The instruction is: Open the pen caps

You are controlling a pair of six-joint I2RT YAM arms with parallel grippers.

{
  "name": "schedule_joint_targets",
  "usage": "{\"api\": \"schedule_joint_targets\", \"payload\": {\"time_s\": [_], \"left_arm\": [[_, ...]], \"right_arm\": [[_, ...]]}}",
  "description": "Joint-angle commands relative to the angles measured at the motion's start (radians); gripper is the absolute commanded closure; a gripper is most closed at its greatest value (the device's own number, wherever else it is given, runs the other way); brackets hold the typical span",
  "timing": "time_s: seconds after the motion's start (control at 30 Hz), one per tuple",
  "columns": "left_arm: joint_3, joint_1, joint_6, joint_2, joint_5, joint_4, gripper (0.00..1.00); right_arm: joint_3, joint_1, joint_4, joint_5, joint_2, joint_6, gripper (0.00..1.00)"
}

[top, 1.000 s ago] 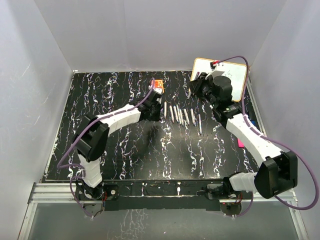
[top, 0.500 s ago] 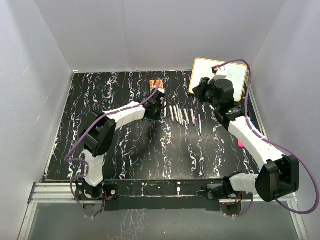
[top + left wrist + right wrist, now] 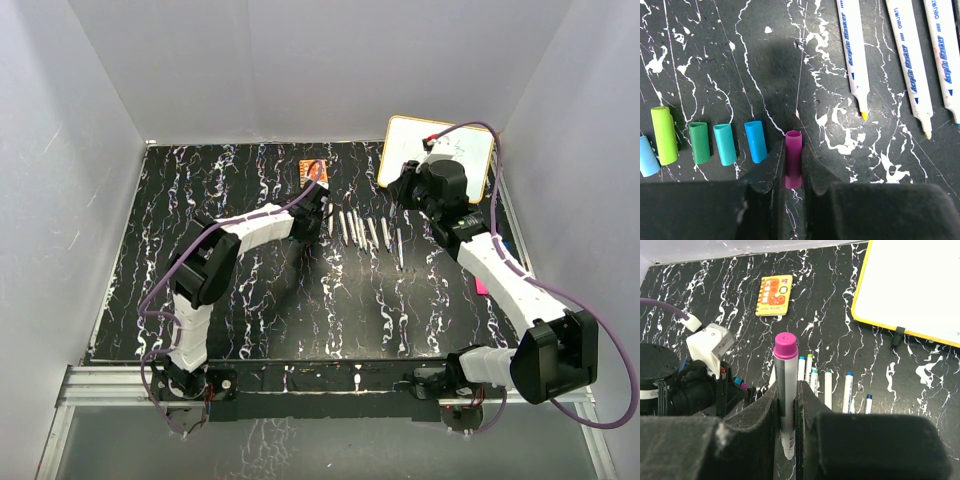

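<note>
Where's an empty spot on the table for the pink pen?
The left half of the table is bare, and so is the near strip in front of the pens. Crowded: the pens, the caps beside them, the whiteboard corner.

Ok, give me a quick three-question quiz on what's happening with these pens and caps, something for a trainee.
1. True or false: the left gripper has the magenta cap between its fingers.
2. Pick one. The right gripper holds: A, a pen with a magenta end; B, the whiteboard; C, the orange card.
3. Fill the gap: in the left wrist view, the cap lying nearest the magenta cap is ___.

Key: 1 true. 2 A. 3 blue; the blue cap lies just beside the magenta one.
</note>
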Motion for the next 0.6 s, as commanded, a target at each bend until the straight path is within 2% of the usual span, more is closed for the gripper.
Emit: {"api": "schedule_joint_targets", "payload": {"time_s": [0.0,0.17,0.33,0.5,0.57], "left_arm": [[0.039,0.013,0.011,0.008,-0.022,0.004,1.00],[0.044,0.019,0.009,0.023,-0.017,0.006,1.00],[0.050,0.020,0.006,0.032,-0.009,0.004,1.00],[0.053,0.020,0.001,0.036,-0.006,-0.004,0.94],[0.051,0.020,-0.003,0.034,-0.005,-0.001,0.90]], "right_arm": [[-0.020,-0.005,0.019,-0.012,-0.020,-0.013,1.00],[-0.019,-0.007,-0.001,-0.050,0.012,-0.006,1.00],[0.043,-0.005,-0.113,-0.089,0.098,-0.029,1.00],[0.141,-0.005,-0.279,-0.094,0.241,-0.065,1.00],[0.149,-0.006,-0.296,-0.089,0.265,-0.071,1.00]]}}
